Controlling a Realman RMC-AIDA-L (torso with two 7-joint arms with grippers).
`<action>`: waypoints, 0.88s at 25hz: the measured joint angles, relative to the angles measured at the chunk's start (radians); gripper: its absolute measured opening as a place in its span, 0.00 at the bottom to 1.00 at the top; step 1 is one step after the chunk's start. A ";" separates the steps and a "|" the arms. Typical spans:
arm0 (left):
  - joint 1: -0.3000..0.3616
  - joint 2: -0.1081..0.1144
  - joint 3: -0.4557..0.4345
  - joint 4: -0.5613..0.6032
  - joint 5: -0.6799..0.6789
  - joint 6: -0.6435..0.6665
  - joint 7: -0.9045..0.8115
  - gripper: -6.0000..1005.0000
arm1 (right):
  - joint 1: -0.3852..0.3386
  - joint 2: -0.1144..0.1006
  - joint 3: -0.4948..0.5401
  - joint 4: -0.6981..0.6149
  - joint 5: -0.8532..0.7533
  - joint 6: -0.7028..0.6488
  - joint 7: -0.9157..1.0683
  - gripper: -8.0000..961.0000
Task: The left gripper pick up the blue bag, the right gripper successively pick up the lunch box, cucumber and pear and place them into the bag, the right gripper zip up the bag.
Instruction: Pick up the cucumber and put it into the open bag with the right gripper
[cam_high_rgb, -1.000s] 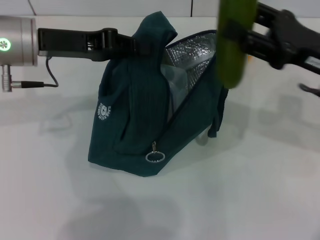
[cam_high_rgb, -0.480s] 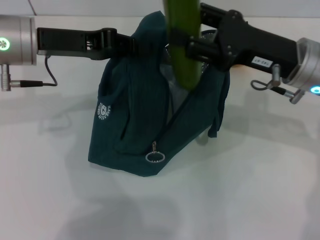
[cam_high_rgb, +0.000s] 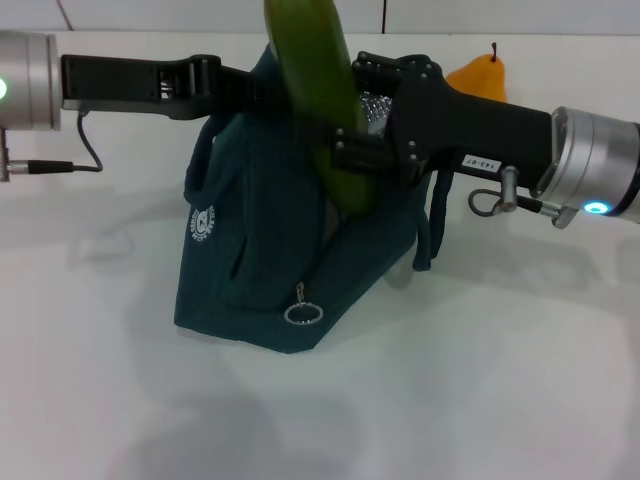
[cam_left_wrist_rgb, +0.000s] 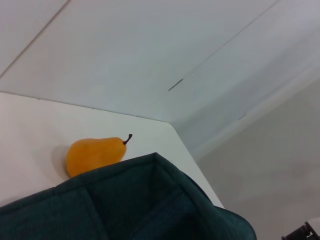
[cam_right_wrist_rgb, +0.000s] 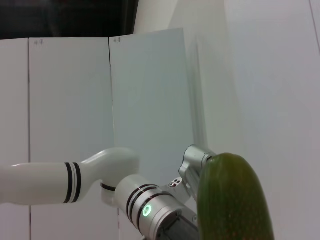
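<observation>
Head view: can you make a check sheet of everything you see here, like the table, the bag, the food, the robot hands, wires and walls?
Surface: white table, bare around the bag.
Blue bag: stands upright, mouth open, silver lining showing, zip ring hanging at the front.
Cucumber: tilted, lower end going into the bag's mouth.
Pear: lying on the table behind the bag.
Lunch box: not seen.
Clutter: nothing seen.
Left hand: holds the bag's top edge up.
Right hand: holds the cucumber over the bag.
Cables: a black one by the left wrist, a loop under the right wrist.
Surroundings: pale panelled wall.
</observation>
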 joint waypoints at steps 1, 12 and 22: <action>0.001 0.001 0.000 0.000 0.000 0.000 0.000 0.05 | -0.001 0.000 -0.007 -0.001 0.007 0.003 -0.004 0.69; 0.000 0.002 0.003 -0.004 0.000 0.001 -0.003 0.05 | 0.000 0.000 -0.018 -0.010 0.033 0.025 -0.060 0.70; -0.001 0.002 -0.001 -0.005 -0.005 0.002 -0.006 0.05 | -0.016 0.000 -0.051 -0.010 0.041 0.039 -0.131 0.71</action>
